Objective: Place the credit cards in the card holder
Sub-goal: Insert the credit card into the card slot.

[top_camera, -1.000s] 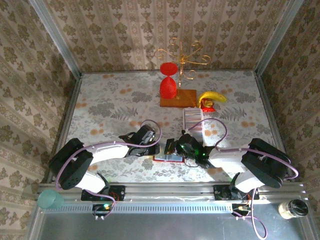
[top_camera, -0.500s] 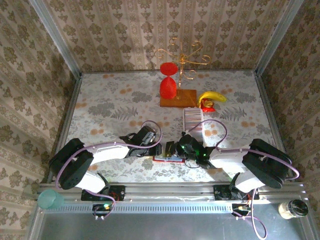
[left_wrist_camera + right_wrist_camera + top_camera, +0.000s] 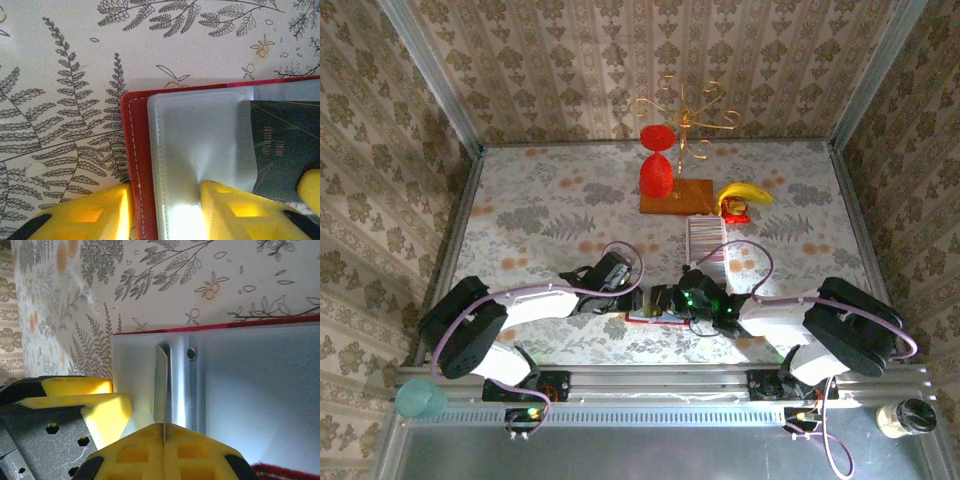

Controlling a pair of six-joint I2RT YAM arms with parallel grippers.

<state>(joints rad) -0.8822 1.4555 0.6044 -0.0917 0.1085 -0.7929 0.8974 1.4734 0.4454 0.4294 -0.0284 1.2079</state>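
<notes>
The red card holder [image 3: 650, 318] lies open near the front edge, between both grippers. In the left wrist view its red cover [image 3: 134, 150] frames a pale sleeve [image 3: 200, 135] with a dark card [image 3: 285, 145] held over it. My left gripper [image 3: 165, 192] stands open astride the holder's left edge. One of its fingers [image 3: 100, 212] is on the table and the other presses the sleeve. My right gripper [image 3: 164, 427] is shut on one thin credit card [image 3: 161, 382], seen edge-on over the holder's pale inside [image 3: 250, 385]. The row of credit cards [image 3: 705, 240] lies further back.
A red goblet [image 3: 657, 165] and a gold wire stand [image 3: 685, 110] sit on a wooden board [image 3: 676, 196] at the back, with a banana [image 3: 745, 193] to its right. Patterned walls enclose the table. A teal cup [image 3: 420, 398] and a jar [image 3: 905, 415] sit beyond the front rail.
The right wrist has crept slightly toward the front over the card holder. The left arm has stayed in place.
</notes>
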